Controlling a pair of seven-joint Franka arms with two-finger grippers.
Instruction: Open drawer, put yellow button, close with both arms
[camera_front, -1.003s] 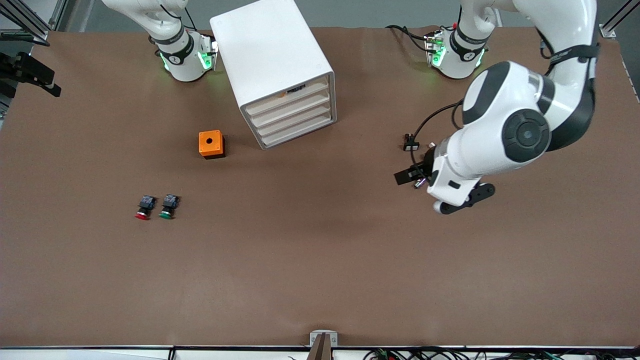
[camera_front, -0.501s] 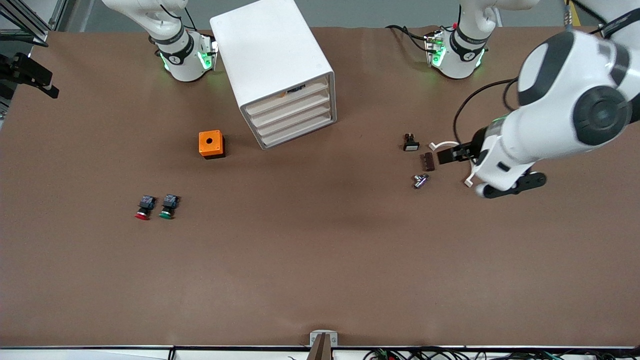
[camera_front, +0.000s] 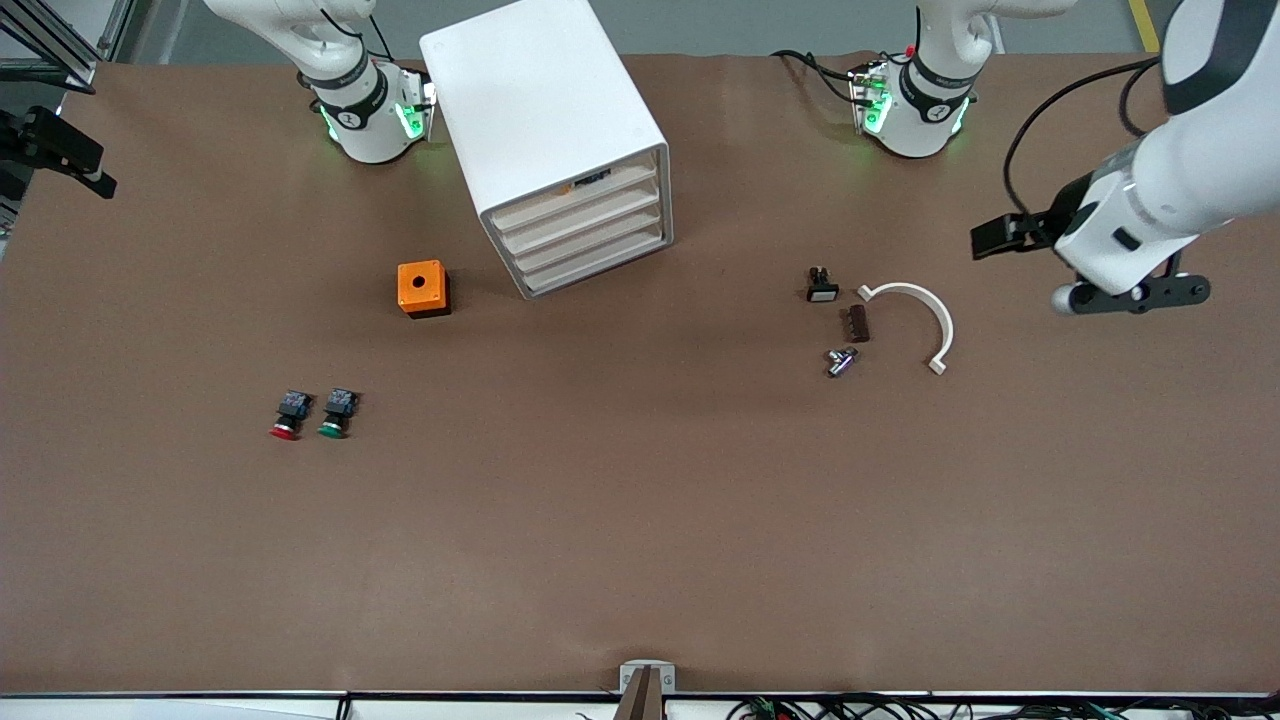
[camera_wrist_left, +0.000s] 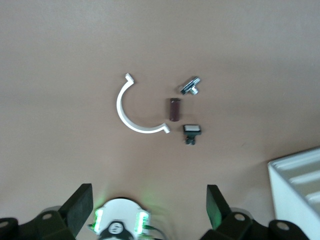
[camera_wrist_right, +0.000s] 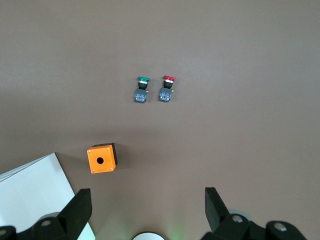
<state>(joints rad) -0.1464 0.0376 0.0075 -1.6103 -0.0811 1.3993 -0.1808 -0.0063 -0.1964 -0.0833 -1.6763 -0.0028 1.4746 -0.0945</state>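
Front view: drawer (camera_front: 575, 199) closed.

The front camera looks down from high across the tabletop (camera_front: 640, 560) toward both bases. Each wrist camera looks straight down from well above, sharing the cabinet (camera_front: 545, 120) with it.

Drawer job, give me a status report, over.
Left pincer open, empty, at its table end. Right pincer open, empty, waiting. Drawer pushed in, yellow button unseen. Orange box beside cabinet, apart.
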